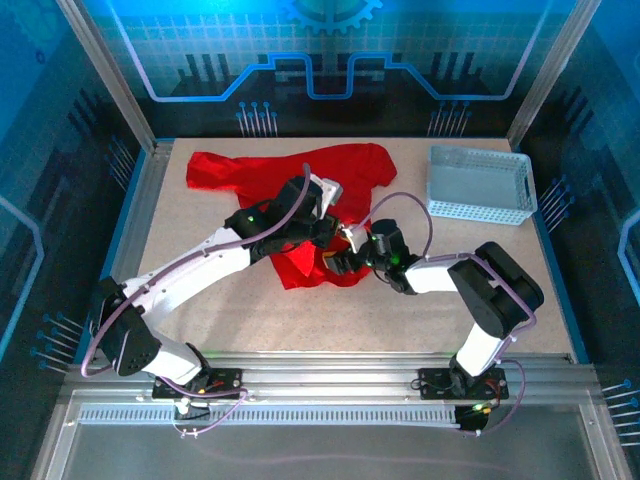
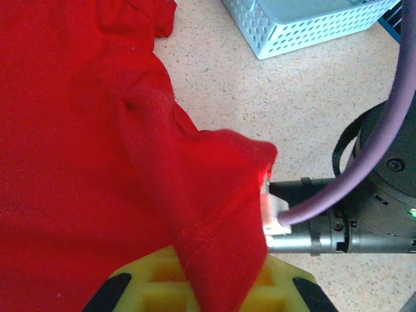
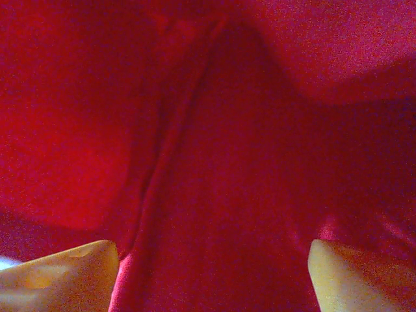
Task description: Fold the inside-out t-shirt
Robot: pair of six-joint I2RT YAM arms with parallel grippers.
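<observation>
The inside-out t-shirt (image 1: pixel 290 165), bright red, lies across the back left of the table, and one part is drawn forward into a bunch at the middle. My left gripper (image 1: pixel 333 232) is over that bunch. In the left wrist view it (image 2: pixel 218 289) is shut on a hemmed fold of the t-shirt (image 2: pixel 78 162), which rises from between its yellow jaws. My right gripper (image 1: pixel 345 262) meets the bunch from the right. In the right wrist view it (image 3: pixel 211 286) stands open, its yellow fingertips (image 3: pixel 58 273) far apart, with red cloth (image 3: pixel 227 130) close in front of them.
A light blue mesh basket (image 1: pixel 480 185) stands at the back right of the table; its corner (image 2: pixel 305 26) is also in the left wrist view. The right arm's wrist (image 2: pixel 351 227) sits close beside my left gripper. Bare speckled tabletop (image 1: pixel 250 310) lies in front of the shirt.
</observation>
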